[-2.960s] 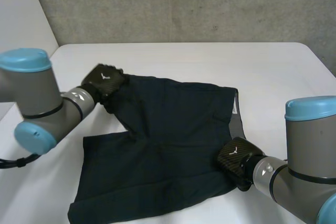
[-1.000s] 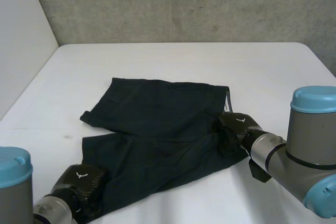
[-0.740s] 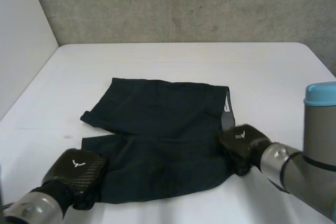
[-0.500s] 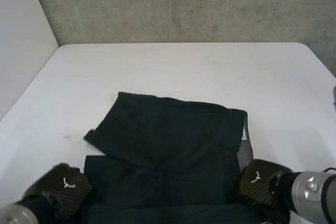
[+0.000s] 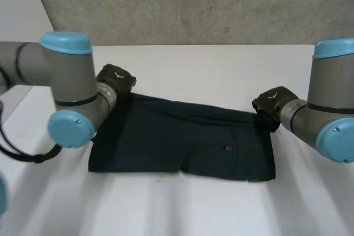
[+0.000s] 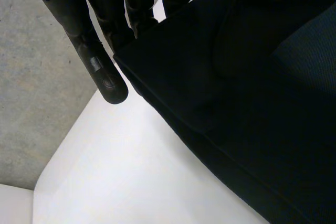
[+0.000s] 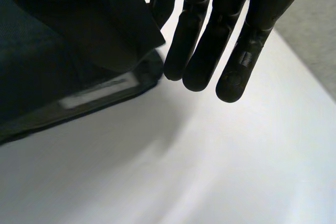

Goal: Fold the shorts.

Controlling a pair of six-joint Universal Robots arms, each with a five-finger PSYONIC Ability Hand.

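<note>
**Left hand** [image 5: 116, 79]: black, with straight fingers [image 6: 100, 66] held close together and grasping the far left corner of the shorts. One finger lies bare alongside the far left corner of the dark navy fabric shorts [image 5: 182, 145]. The tips of the neighbouring fingers meet the cloth edge at that corner and pass out of sight there.

**Right hand** [image 5: 272, 102]: black, with fingers [image 7: 231, 77] likewise straight, side by side and holding the far right corner of the shorts. Three fingertips hang free over the smooth white bench [image 5: 221, 62], just beside the far right corner of the shorts. A further finger sits against the edge of that corner.

**Shorts:** these are held with their far edge up off the bench between the two hands, folded into a long band of stacked layers, with one hand at each far corner.
- In the right wrist view, a narrow white rectangular label [image 7: 97, 94] shows on the lower layer, near the fingertips, where the upper layer stops short.
- In the head view, a small pale round stud [image 5: 228, 148] sits on the upper surface toward the right end.

**Surroundings:** the grey arms with light-blue caps reach in from either side of the bench. A rough grey concrete wall [image 5: 193, 4] rises behind its far edge.
</note>
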